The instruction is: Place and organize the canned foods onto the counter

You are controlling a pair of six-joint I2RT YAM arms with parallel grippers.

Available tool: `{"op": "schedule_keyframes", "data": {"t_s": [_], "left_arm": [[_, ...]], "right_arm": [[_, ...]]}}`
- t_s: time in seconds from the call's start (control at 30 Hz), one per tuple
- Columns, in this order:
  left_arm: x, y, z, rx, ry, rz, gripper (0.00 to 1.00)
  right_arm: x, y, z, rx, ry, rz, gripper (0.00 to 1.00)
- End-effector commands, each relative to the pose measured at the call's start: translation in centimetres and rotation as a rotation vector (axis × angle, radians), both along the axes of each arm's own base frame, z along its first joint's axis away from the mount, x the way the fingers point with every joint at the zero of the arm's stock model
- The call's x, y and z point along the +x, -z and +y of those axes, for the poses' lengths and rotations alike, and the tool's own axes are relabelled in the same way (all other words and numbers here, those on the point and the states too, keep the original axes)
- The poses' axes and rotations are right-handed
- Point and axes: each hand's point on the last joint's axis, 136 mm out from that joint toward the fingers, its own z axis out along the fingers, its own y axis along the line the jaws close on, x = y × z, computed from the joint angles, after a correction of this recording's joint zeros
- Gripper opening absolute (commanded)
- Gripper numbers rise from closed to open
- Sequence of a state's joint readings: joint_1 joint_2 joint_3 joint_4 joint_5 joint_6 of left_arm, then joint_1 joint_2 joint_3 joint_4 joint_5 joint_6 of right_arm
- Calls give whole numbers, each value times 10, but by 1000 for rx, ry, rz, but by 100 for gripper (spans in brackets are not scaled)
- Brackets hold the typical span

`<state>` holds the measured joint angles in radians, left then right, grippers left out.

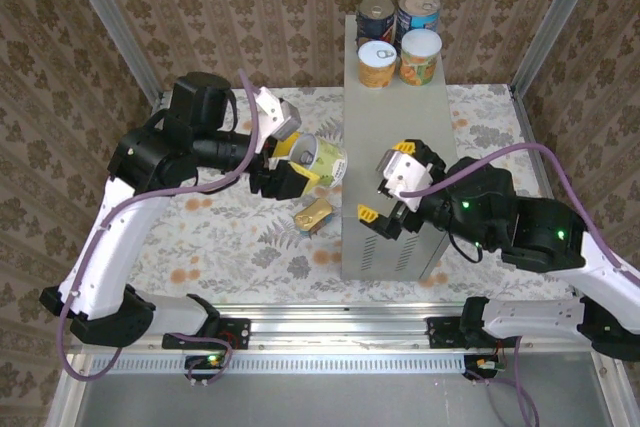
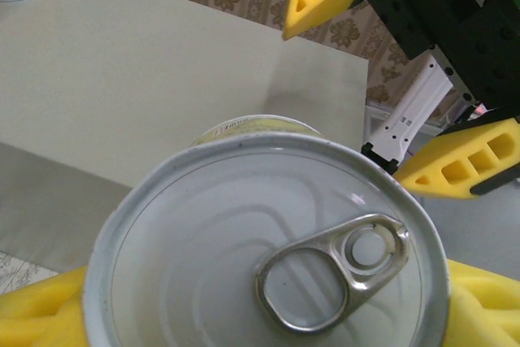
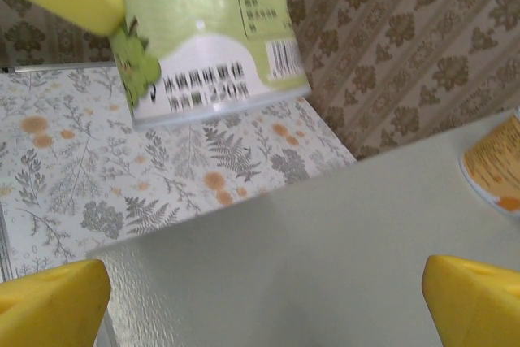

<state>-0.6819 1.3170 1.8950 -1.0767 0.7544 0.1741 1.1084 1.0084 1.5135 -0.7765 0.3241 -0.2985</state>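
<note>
Step in hand: the green can (image 1: 322,159) is being handed over to the right gripper, as judged from where it hangs.
Green can: held in the air just beside the counter's left wall and tilted. Its lid (image 2: 268,241) is turned toward the left wrist camera.
Left gripper (image 1: 300,165): clamped on the green can, with yellow pads pressed against its sides.
Right gripper (image 1: 380,190): spread wide with nothing between its fingers, hovering over the near half of the counter top.
Landing spot: bare grey top is seen in front of the orange can (image 1: 377,64) and its green-and-orange neighbour (image 1: 420,55) (plenty of room, by the look of it).
Done well: the can is best turned upright before it is lowered. The base should be set flat next to the standing cans without touching them, and the left pads opened only once the right gripper holds the can.
Watch-out: the right gripper's open fingers are coming to take the can, so they must close around it.
Left to do: the gold tin (image 1: 313,215) lies on the floral floor (image 1: 220,237), near the counter's left wall.
</note>
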Motion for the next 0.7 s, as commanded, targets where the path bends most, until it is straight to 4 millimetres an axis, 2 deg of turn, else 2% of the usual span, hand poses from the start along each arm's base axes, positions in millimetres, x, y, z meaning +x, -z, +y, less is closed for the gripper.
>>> {"op": "schedule_keyframes", "data": {"t_s": [0.0, 0.27, 0.67], "left_arm": [[-15, -17, -2, -46, 80, -55, 51], [-19, -7, -6, -13, 110, -48, 51], [-21, -6, -7, 0, 119, -60, 51]], "right_arm": [[-2, -21, 19, 36, -66, -56, 100], [15, -29, 41, 7, -30, -102, 100], [31, -20, 70, -34, -15, -82, 100]]}}
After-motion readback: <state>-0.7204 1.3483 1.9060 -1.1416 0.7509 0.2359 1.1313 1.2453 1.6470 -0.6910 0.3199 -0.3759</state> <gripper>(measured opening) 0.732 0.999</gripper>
